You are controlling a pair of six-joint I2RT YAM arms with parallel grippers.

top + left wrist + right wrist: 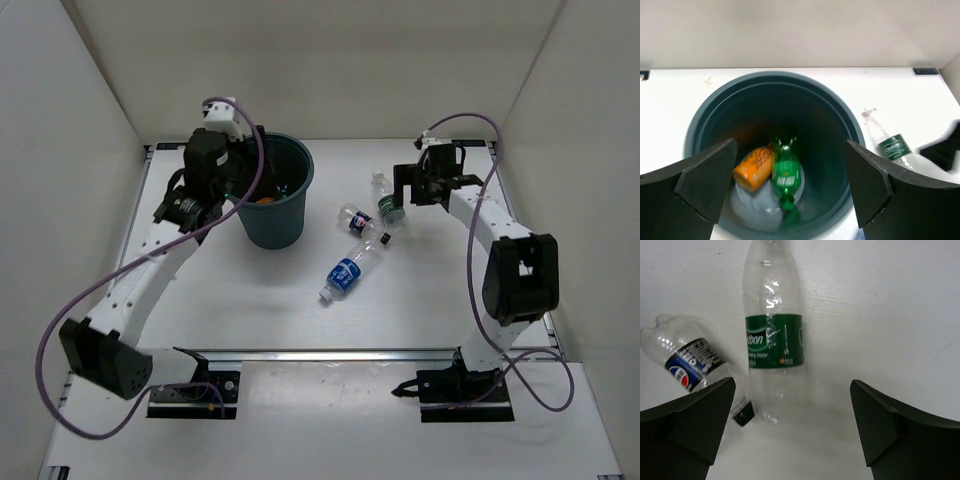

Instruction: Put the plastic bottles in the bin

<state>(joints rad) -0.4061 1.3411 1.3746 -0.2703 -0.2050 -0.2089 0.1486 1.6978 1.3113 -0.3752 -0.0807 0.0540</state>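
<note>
Bottles lie in two places. Two are down inside the bin (695, 130): the green bottle (786, 172) and the short orange bottle (754, 167). They lie side by side on the bottom, touching. The left gripper (790, 185) hangs over the mouth of the bin. Its fingers (705, 180) are spread wide and hold nothing.

Three clear bottles lie on the white table (250, 310), to the right of the bin. The bottle with the green label (774, 342) lies flat, right under the right gripper (792, 415). That gripper's fingers (695, 410) are spread wide too (one on each side of the bottle), and they pinch nothing. The bottle with the white-and-dark label (687, 360) lies on its side just beside it. Its dark cap comes very close to the wide end of the green-label bottle. The bottle with the blue label (347, 272) lies with one end right by the bottle with the dark cap, closer to the near edge of the table.
</note>
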